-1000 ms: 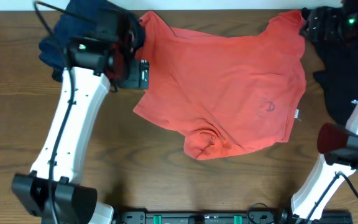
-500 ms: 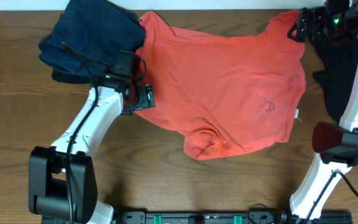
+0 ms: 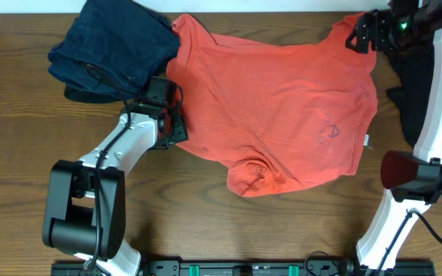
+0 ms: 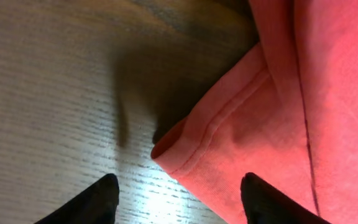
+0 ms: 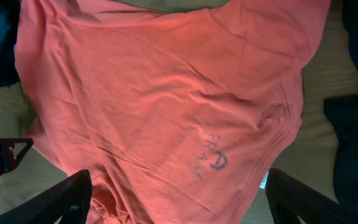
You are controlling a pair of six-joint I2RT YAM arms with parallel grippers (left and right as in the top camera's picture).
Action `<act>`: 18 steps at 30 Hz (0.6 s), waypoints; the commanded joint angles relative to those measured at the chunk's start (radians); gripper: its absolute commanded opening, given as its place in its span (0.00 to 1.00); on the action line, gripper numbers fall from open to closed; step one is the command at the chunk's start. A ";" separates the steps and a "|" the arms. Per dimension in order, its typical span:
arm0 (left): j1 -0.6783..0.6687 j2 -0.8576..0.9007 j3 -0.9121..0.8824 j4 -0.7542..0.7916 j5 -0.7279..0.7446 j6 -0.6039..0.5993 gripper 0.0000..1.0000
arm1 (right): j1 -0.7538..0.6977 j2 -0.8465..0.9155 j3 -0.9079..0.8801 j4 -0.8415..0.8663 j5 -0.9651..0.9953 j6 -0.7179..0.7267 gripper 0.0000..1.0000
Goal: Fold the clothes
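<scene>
Cotton T-shirt, coral-red, lies spread and rumpled across the middle of the wooden table. It is probably limp and light, and its hemmed left corner looks the easiest hold. Left gripper sits low at that corner, fingers apart, empty. Right gripper hovers high over the shirt's far right edge, fingers spread.

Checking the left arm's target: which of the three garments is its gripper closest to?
The coral-red cotton T-shirt: its hemmed corner lies just ahead of the open left gripper. The dark navy denim garment sits farther off; the black shirt lies far right.
</scene>
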 commanded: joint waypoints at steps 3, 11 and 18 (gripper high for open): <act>0.005 0.031 -0.003 0.016 -0.012 0.002 0.50 | 0.020 -0.008 0.000 -0.003 -0.007 -0.004 0.87; 0.005 0.066 -0.004 0.032 -0.023 0.002 0.40 | 0.027 -0.008 0.000 -0.003 -0.007 -0.004 0.86; 0.009 0.092 -0.004 0.050 -0.031 0.021 0.34 | 0.026 -0.008 0.000 -0.003 -0.007 -0.004 0.87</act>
